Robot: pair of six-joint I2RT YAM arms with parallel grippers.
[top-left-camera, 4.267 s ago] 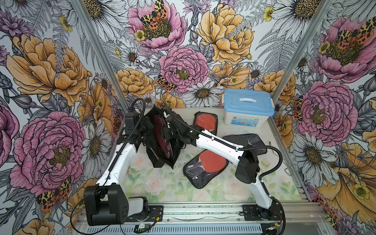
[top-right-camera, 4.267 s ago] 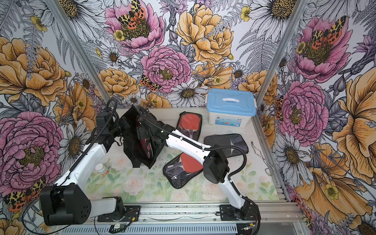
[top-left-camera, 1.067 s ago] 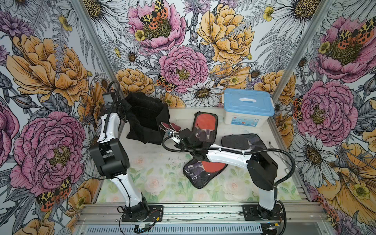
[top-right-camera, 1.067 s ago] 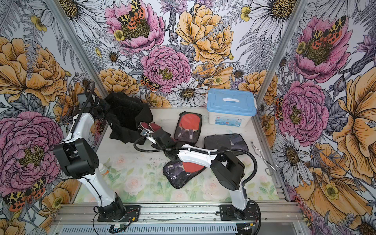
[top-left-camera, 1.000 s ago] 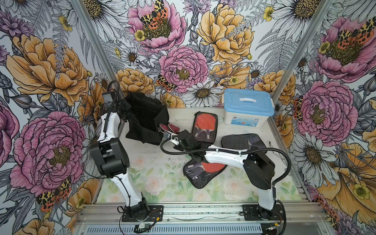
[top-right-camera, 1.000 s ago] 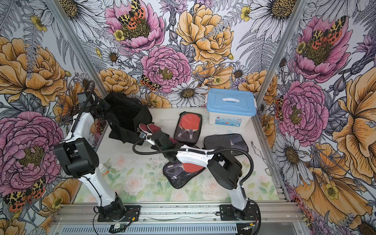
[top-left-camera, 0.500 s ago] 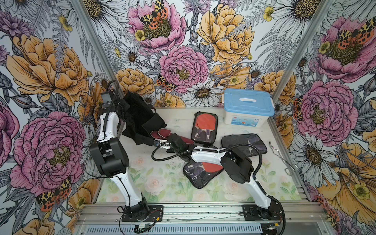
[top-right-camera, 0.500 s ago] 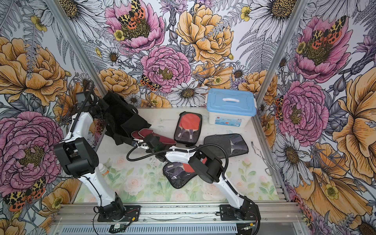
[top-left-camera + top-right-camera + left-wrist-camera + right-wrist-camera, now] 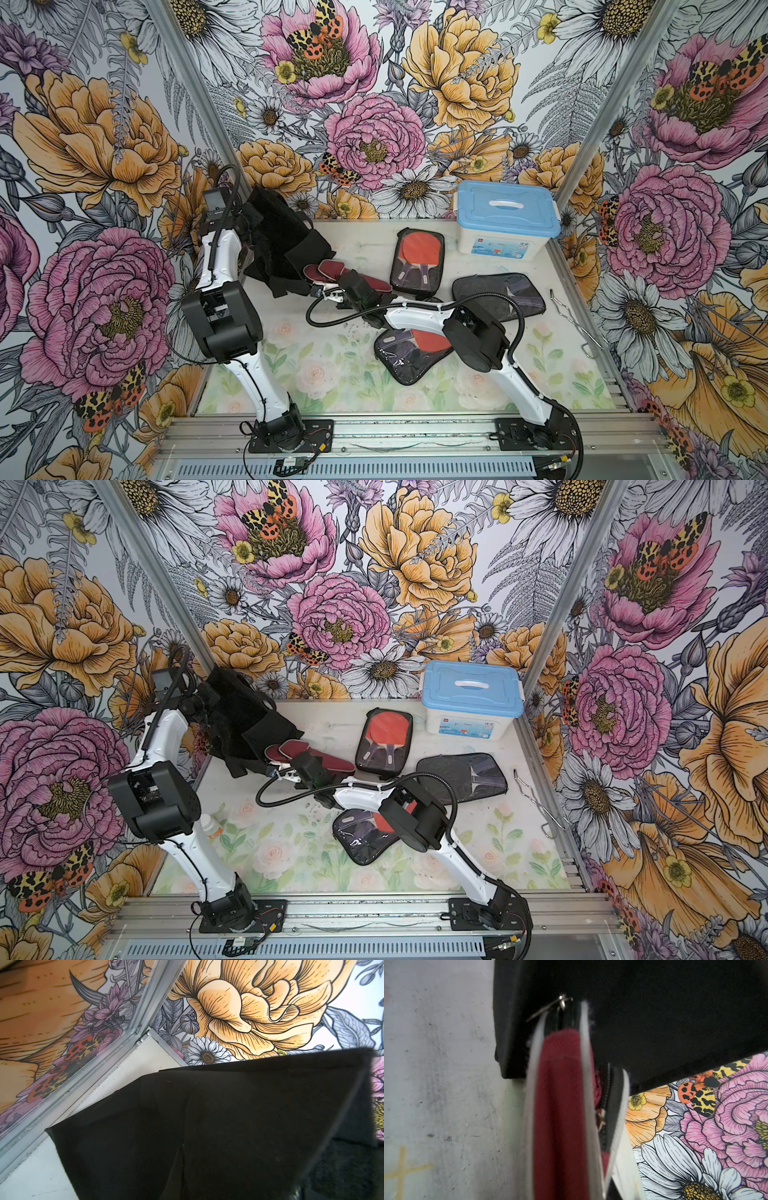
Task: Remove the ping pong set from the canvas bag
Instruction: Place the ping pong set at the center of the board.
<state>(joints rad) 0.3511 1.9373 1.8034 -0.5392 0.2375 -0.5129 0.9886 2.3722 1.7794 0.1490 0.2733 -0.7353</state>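
The black canvas bag (image 9: pixel 282 245) hangs tilted at the far left corner, its mouth facing the table's middle. My left gripper (image 9: pixel 245 218) is shut on its upper edge; black fabric (image 9: pixel 207 1126) covers the jaws in the left wrist view. Just outside the bag's mouth, low over the table, my right gripper (image 9: pixel 328 286) is shut on the maroon cover (image 9: pixel 365 282) (image 9: pixel 558 1105). Its far end still touches the bag. One clear-fronted case (image 9: pixel 417 259) lies behind it. Another clear-fronted case (image 9: pixel 399 357) lies under my right forearm. The dark pouch (image 9: pixel 498 295) lies at the right.
A white box with a light-blue lid (image 9: pixel 505 220) stands at the back right. A bent metal wire (image 9: pixel 569 320) lies along the right edge. A small white bottle (image 9: pixel 210 827) stands behind my left arm. Walls close in on three sides.
My right gripper has closed on the maroon cover, now out of the bag, and come lower toward the table. The left arm and bag have shifted to the left.
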